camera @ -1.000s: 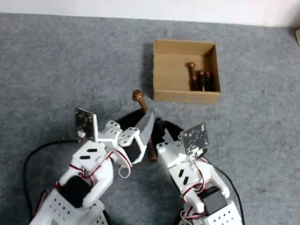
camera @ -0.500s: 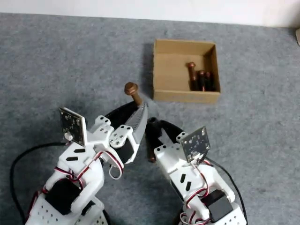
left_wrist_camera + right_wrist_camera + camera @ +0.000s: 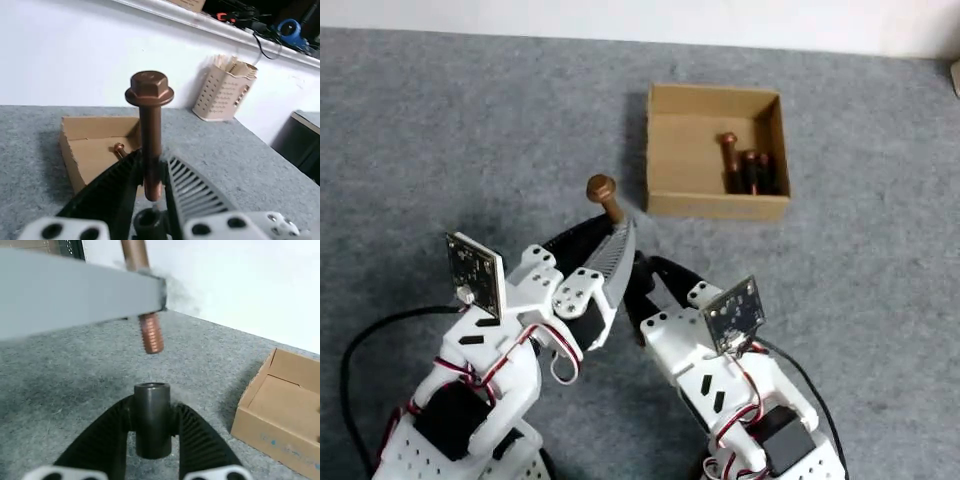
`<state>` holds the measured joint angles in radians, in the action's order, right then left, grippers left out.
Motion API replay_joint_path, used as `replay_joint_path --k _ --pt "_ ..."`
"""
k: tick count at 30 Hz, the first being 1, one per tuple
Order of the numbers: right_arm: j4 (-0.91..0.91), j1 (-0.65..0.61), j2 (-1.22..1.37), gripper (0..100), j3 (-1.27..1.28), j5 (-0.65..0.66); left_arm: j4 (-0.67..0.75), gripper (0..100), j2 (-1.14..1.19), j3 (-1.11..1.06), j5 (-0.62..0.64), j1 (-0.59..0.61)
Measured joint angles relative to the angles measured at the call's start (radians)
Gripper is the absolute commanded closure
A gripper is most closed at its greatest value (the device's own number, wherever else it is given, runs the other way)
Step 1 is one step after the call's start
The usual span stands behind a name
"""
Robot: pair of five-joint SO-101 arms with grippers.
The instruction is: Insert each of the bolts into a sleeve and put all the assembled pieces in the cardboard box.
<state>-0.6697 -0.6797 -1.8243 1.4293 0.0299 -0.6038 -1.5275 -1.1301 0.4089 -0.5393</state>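
My left gripper (image 3: 150,175) is shut on a copper bolt (image 3: 149,125), held upright with its hex head on top; from above the bolt (image 3: 603,192) sticks out past the left fingers (image 3: 610,262). My right gripper (image 3: 151,426) is shut on a black sleeve (image 3: 151,415), held upright with its open bore facing up. The bolt's threaded tip (image 3: 150,335) hangs a short way above that bore, apart from it. In the high view the right gripper (image 3: 642,285) sits just beside the left one.
The cardboard box (image 3: 717,150) stands behind the grippers and holds several assembled pieces (image 3: 748,168) in its right half. Grey carpet covers the table. A perforated beige holder (image 3: 224,87) stands by the wall beyond.
Over the last second both arms rose a little and the bolt shifted left; the sleeve moved under the bolt's tip.
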Motion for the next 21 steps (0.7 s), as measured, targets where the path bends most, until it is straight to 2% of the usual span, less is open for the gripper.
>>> replay_joint_path --k 7,21 --pt "0.0 0.0 0.002 99.4 0.0 0.002 0.0 100 -0.002 -0.058 0.0 -0.055" --pt "0.0 0.0 0.002 99.4 0.0 0.002 0.0 100 0.0 -0.044 0.002 -0.041"
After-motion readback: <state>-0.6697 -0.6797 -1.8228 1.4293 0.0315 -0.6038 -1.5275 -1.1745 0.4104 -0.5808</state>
